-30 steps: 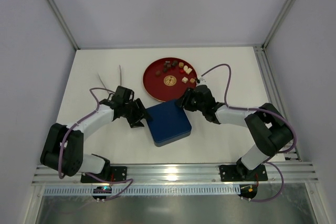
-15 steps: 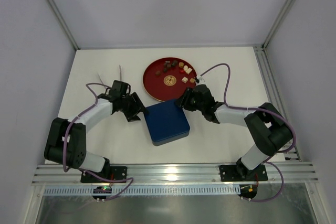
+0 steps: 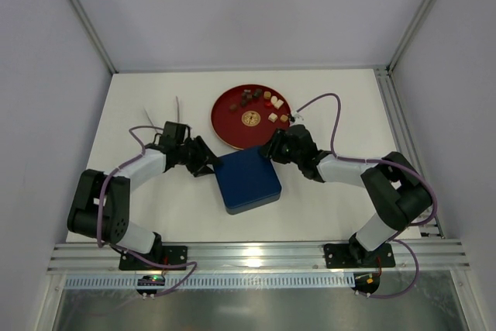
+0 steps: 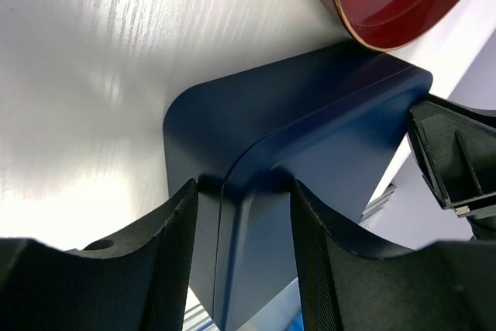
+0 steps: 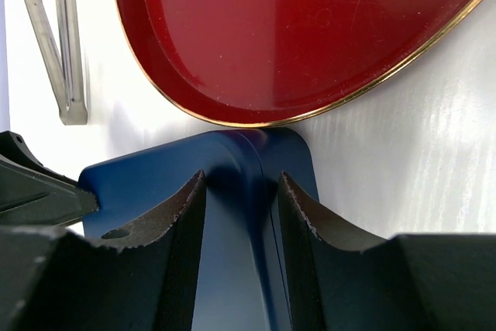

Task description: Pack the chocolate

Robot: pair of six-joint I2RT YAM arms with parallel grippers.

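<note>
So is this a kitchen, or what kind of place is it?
Probably a robot test bench, not a kitchen. A left arm and right arm are bolted to a metal rail. Plain panels wall in a white table holding a red plate of chocolate beside a blue box.

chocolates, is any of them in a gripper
No, the chocolates lie on the plate; the left gripper and right gripper each straddle a corner of the box.

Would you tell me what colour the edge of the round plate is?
Gold, around the dark red plate; the right wrist view shows it best.
</note>
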